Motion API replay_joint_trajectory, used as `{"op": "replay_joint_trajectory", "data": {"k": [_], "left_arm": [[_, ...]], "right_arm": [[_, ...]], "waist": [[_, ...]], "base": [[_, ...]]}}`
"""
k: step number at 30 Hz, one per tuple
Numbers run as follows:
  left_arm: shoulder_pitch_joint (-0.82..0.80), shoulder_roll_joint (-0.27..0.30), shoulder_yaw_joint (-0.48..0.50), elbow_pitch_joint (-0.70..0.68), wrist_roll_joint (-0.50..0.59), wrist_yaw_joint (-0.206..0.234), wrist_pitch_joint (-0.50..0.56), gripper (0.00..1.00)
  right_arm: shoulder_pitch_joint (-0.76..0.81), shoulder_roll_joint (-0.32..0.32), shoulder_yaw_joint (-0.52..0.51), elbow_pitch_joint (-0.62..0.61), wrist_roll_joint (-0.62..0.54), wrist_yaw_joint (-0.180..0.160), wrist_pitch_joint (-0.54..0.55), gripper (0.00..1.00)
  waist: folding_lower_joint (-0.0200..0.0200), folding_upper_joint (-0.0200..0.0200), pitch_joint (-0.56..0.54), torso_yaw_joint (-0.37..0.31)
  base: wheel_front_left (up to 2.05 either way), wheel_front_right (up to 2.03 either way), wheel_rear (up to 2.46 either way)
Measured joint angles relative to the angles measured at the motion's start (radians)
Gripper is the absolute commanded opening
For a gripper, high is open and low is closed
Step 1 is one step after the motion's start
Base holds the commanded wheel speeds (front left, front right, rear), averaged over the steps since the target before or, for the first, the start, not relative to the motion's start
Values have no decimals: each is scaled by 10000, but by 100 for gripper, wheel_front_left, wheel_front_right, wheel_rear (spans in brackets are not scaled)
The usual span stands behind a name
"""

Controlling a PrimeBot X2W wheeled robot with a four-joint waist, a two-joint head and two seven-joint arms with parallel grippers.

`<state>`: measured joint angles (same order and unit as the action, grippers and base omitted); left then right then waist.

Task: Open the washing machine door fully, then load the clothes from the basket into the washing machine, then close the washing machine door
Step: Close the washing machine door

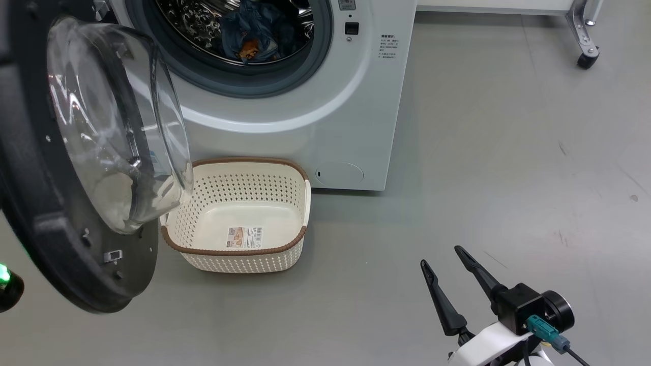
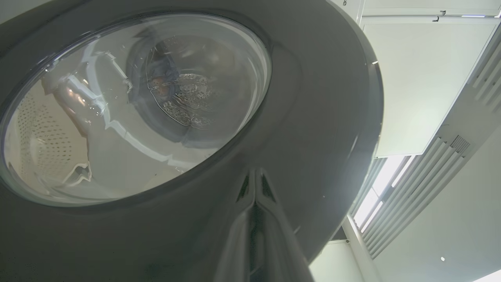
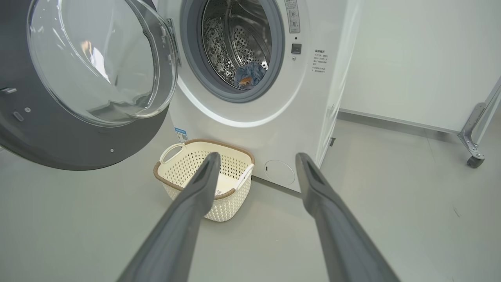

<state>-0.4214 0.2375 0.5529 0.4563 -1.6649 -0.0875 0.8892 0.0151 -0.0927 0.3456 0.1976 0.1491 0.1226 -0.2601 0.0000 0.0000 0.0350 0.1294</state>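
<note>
Clenched left fingers (image 2: 236, 243) against the glossy washing machine door (image 2: 313, 117) could skid off before it latches; right fingers (image 3: 195, 196) hang spread, empty.

The white washer (image 1: 305, 137) has its door (image 1: 91, 152) swung wide open, the black ring and bulging clear glass turned outward. Blue clothes (image 1: 252, 35) with an orange patch lie low in the steel drum. The cream, brown-rimmed basket (image 1: 239, 251) sits upright and empty on the floor (image 1: 483, 178), against the washer's front.
</note>
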Motion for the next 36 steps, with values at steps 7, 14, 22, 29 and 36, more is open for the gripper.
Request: {"op": "replay_joint_trajectory", "data": {"k": [7, 14, 22, 29, 36], "left_arm": [[108, -874, -182, -593, -265, -2, 121, 0], [228, -1695, -451, -917, -405, -2, 128, 0], [535, -1960, -727, -1246, -443, -2, -151, 0], [541, -2040, -1026, -1363, -431, -2, -393, 0], [549, -2104, -1342, -1392, -431, 6, -725, 0]], "right_arm": [[125, 38, -59, -8, 0, 0, 0, 100], [133, 123, -33, 8, 96, 0, 0, 100], [151, 128, 136, 36, 102, 0, 0, 100], [151, 81, 203, 71, 102, 0, 0, 100], [153, 10, 238, 84, 105, 0, 0, 100]], "waist": [[0, 0, 23, -16], [0, 0, -81, -72], [0, 0, -247, -364], [0, 0, -314, -639], [0, 0, -386, -960]], "base": [[0, 0, 0], [0, 0, 0], [0, 0, 0], [0, 0, 0], [0, 0, 0]]}}
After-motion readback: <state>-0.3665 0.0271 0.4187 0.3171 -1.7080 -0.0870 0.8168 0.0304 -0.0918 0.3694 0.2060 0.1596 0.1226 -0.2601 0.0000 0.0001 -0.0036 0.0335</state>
